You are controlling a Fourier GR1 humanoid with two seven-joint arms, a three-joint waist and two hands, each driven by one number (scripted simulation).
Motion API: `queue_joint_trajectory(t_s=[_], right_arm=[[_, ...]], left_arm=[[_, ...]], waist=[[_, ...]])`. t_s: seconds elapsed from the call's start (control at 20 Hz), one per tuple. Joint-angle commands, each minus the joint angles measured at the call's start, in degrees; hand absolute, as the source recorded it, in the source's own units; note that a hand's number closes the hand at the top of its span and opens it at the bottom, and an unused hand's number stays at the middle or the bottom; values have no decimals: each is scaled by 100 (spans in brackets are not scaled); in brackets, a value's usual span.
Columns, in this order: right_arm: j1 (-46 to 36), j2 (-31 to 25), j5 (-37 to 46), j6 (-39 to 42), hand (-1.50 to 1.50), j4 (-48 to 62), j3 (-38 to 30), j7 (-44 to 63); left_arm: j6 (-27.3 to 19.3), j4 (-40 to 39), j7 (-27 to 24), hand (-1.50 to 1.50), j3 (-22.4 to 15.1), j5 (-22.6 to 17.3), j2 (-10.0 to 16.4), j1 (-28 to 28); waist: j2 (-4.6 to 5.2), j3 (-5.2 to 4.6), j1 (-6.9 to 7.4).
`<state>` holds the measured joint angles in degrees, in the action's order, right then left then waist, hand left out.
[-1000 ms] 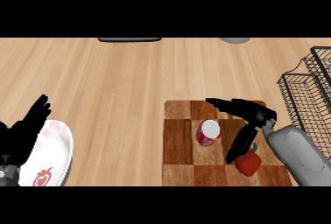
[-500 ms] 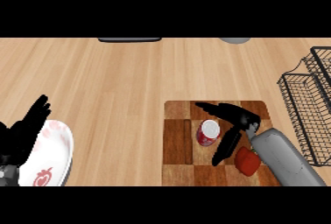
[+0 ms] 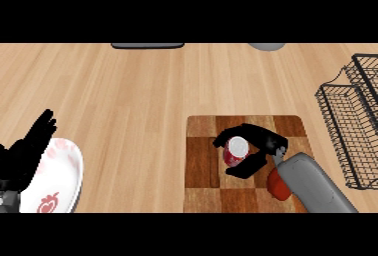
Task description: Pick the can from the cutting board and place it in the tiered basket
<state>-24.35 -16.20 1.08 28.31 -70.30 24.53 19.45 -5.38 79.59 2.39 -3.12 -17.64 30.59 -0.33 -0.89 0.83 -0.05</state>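
The can [image 3: 235, 151] stands on the cutting board [image 3: 202, 189], a little above the board's middle, inside the curl of the right hand [image 3: 267, 141]. The black fingers [image 3: 235, 133] arch over the can's far side and reach the board's left half, and the thumb [image 3: 246, 168] comes in beneath it, so the hand is closed round the can with the can between them. The can shows a round white top and a red side with pale markings, only a little of its body hidden by the hand.

Toward the board's lower right corner a red fruit or vegetable lies half under the grey forearm [image 3: 316, 185]. The tiered basket [image 3: 347, 145], black wire, stands on the surface [image 3: 133, 90] just right of the board. Well left of the board the left hand [image 3: 26, 150] rests with fingers straight and up, beside a white plate [image 3: 63, 172] with a red pattern.
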Motion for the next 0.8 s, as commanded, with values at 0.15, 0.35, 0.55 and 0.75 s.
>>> queue_joint_trajectory(t_s=[0.15, 0.35, 0.55, 0.75], right_arm=[[269, 175, 168, -353, 150, -375, -178, -241], [-9, 239, 128, -600, 150, -211, -571, -153], [263, -75, 316, -654, 150, -365, -721, -270], [508, -160, 1255, -1599, 150, -1611, -319, 629]], left_arm=[[127, -305, 268, 0, -31, 30, -84, 299], [40, -253, -17, 0, -78, 139, -226, 662], [-89, -161, 397, 0, -76, 215, -227, 239], [-91, -235, 399, 0, 34, 120, -179, 355]], waist=[[81, -82, -3], [86, -84, 61], [89, -81, -4], [-2, -101, -213]])
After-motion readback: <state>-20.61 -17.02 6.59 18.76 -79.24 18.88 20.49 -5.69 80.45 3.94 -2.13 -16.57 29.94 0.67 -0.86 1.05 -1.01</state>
